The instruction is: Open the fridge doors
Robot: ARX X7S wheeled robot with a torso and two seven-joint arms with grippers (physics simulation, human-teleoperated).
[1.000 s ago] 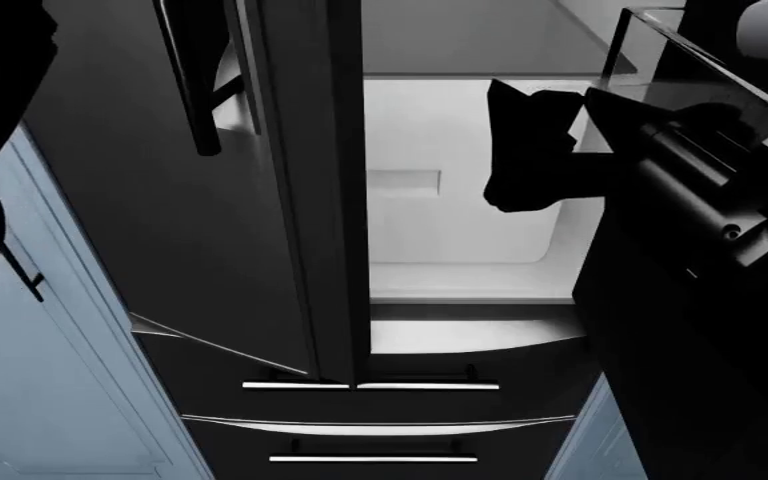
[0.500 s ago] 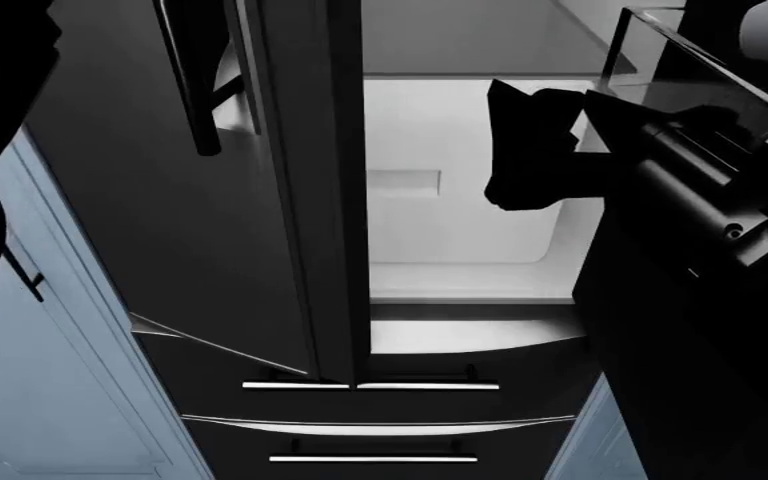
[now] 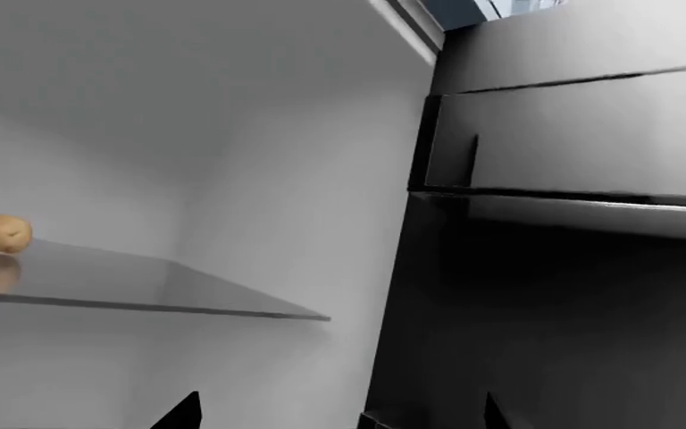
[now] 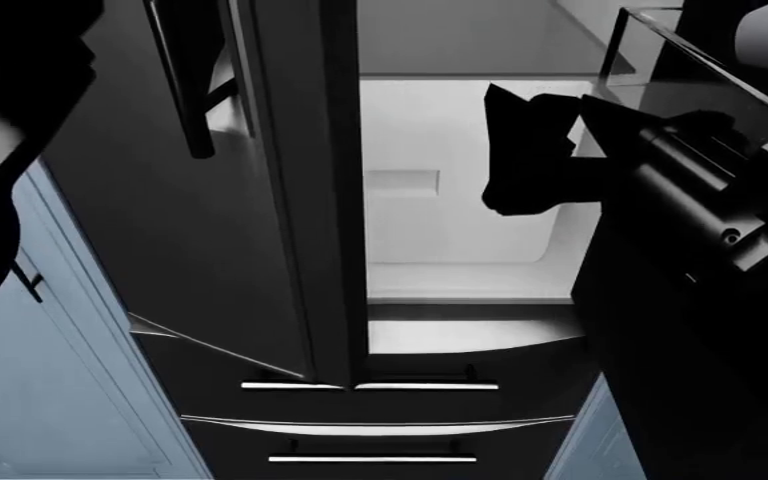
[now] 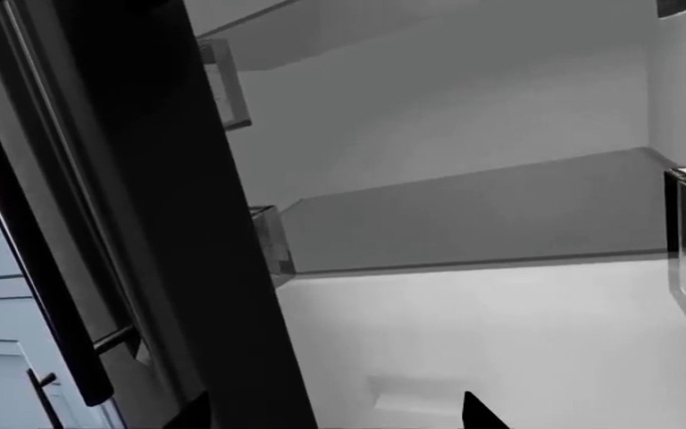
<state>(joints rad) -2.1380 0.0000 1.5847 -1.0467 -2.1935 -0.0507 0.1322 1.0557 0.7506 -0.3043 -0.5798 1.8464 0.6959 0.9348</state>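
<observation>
Right pincer jaws unreadable, black silhouette; left pincer outside head view; fridge doors cropped at top.

Right tool raised forward, left arm raised

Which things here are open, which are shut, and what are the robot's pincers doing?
Left fridge door: only slightly ajar.
Right fridge door: swung wide open.
Fridge interior: exposed, lit.
Two lower drawers: shut.
Pale blue cabinet door: shut.
Right pincer: inside the fridge opening, holding nothing visible; open or shut unclear.
Left pincer: out of view.
</observation>
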